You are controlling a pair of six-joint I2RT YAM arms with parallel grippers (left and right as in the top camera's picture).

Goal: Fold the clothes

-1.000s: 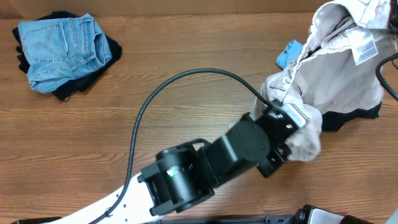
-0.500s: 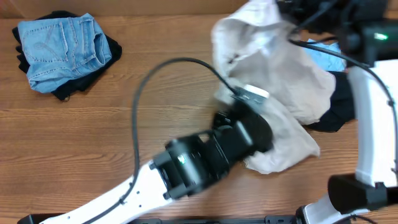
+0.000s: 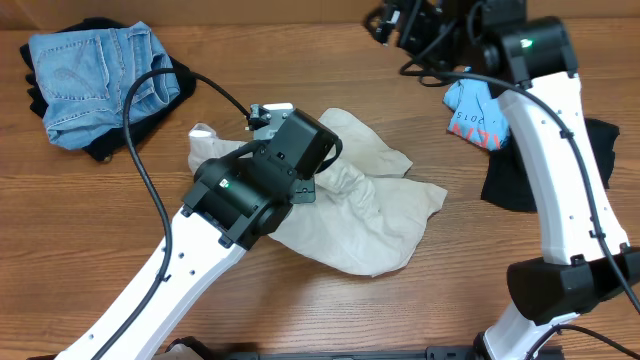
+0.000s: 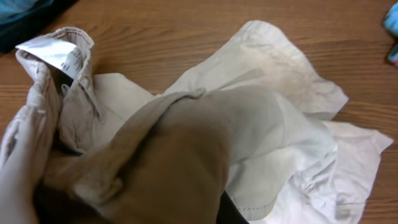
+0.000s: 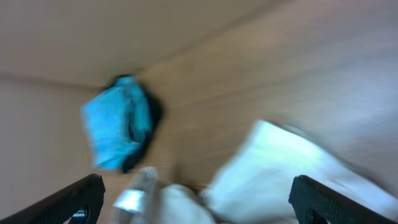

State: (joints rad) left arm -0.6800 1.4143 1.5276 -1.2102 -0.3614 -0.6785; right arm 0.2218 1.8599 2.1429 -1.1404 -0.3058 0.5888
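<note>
Centre of table (image 3: 90, 240): cream trousers (image 3: 370, 215) with legs spread out and waist end held up, well off every edge. White care tag (image 4: 53, 53) at the waistband, print too small to read. Blue tee (image 3: 472, 115) at far right carries red print, illegible.

Left arm runs diagonally from the near-left edge, wrist bent over the waistband end. Its left gripper (image 3: 272, 118) is nearly shut on the cloth, so buried in it that whether the grip is changing cannot be told.

Right arm stands tall from near-right. The right gripper (image 5: 196, 196) is high by the far edge, fingers spread wide, holding nothing.

Far left: jeans (image 3: 95, 70) on a black piece (image 3: 110, 150). Bare wood between jeans and trousers, and along near-left.
</note>
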